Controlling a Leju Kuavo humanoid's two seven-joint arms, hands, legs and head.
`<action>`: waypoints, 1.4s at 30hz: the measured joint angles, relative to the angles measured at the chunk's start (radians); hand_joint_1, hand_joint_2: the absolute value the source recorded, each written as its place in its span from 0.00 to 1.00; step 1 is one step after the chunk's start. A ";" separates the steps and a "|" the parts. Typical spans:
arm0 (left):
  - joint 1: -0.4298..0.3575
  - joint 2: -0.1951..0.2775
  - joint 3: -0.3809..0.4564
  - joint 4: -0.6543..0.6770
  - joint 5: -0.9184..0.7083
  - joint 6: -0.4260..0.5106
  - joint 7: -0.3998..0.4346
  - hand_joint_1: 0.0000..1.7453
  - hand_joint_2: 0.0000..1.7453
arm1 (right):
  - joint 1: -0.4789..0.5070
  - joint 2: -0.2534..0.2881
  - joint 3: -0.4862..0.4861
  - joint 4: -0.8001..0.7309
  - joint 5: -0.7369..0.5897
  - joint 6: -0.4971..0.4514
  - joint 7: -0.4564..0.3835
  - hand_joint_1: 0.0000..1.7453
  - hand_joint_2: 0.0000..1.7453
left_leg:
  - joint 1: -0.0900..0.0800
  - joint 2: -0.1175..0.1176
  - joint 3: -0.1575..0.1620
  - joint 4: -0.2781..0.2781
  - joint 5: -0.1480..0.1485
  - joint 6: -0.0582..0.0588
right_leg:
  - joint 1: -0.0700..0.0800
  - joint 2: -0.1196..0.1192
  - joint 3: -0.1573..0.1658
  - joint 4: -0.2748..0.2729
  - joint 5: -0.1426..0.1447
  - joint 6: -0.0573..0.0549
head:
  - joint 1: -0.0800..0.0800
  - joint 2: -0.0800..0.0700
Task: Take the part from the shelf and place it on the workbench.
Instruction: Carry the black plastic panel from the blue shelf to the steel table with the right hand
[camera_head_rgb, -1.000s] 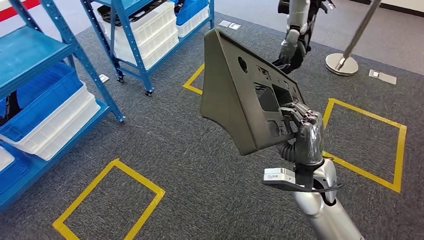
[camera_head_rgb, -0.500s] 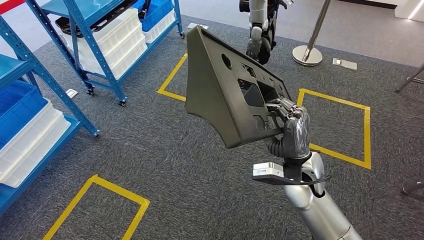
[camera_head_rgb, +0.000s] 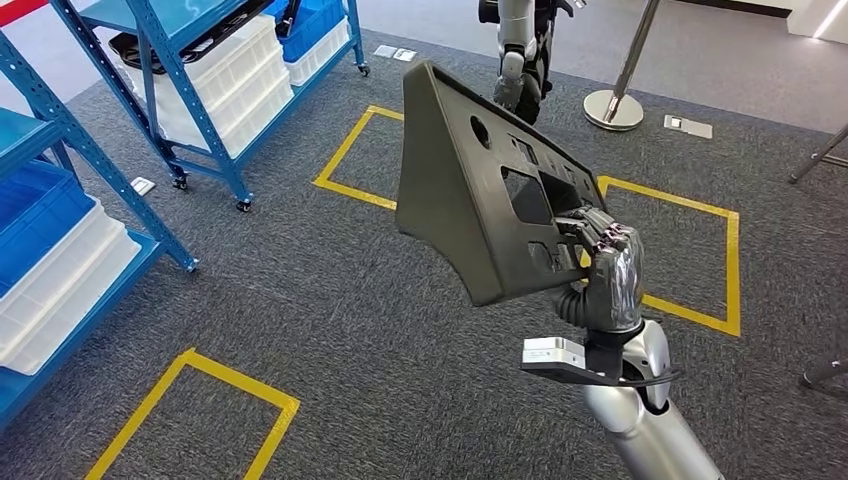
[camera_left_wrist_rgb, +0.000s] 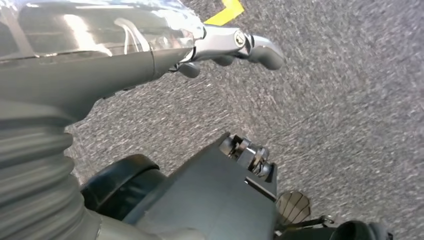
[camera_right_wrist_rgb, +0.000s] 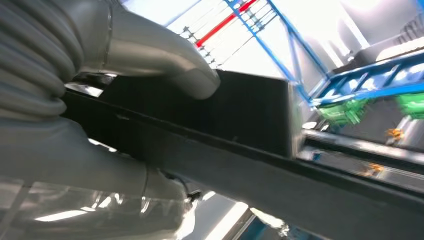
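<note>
The part (camera_head_rgb: 465, 190) is a large dark grey plastic panel with several cut-outs. It hangs tilted in the air above the carpet at the middle of the head view. My right hand (camera_head_rgb: 603, 262) grips its lower right edge, fingers wrapped over the rim. In the right wrist view the grey thumb (camera_right_wrist_rgb: 170, 67) presses on the panel's dark face (camera_right_wrist_rgb: 245, 115). My left hand (camera_left_wrist_rgb: 220, 47) hangs over the carpet, holding nothing, its thumb stretched out.
Blue shelves (camera_head_rgb: 110, 95) with white and blue bins (camera_head_rgb: 55, 265) stand along the left. Yellow tape squares (camera_head_rgb: 690, 255) mark the grey carpet. Another robot (camera_head_rgb: 520, 50) and a stanchion base (camera_head_rgb: 612, 110) are at the far side.
The view swung between the first two frames, sliding the shelves leftward. Since half a second ago the floor has stayed still, and my right hand has carried the panel slightly right.
</note>
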 joint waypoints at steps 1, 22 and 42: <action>0.000 0.000 0.000 0.000 0.000 0.001 0.002 0.00 1.00 | 0.001 0.000 0.000 0.000 0.000 0.000 0.000 1.00 1.00 | -0.002 0.003 0.001 -0.001 0.000 -0.004 | 0.003 0.003 0.000 -0.002 -0.004 -0.005 | -0.004 0.000; -0.001 -0.004 0.000 0.000 0.004 0.007 0.011 0.00 1.00 | -0.001 0.000 -0.015 0.000 0.000 0.002 0.002 1.00 1.00 | -0.004 -0.045 0.001 -0.016 0.016 0.023 | 0.010 0.053 -0.061 0.126 -0.077 -0.011 | -0.041 0.000; 0.001 -0.003 0.000 0.000 0.001 0.002 0.027 0.00 1.00 | -0.004 0.000 -0.015 0.001 -0.022 0.015 0.010 1.00 1.00 | 0.002 -0.041 -0.105 0.233 -0.085 -0.013 | 0.002 0.068 0.006 0.000 -0.009 -0.040 | -0.052 0.000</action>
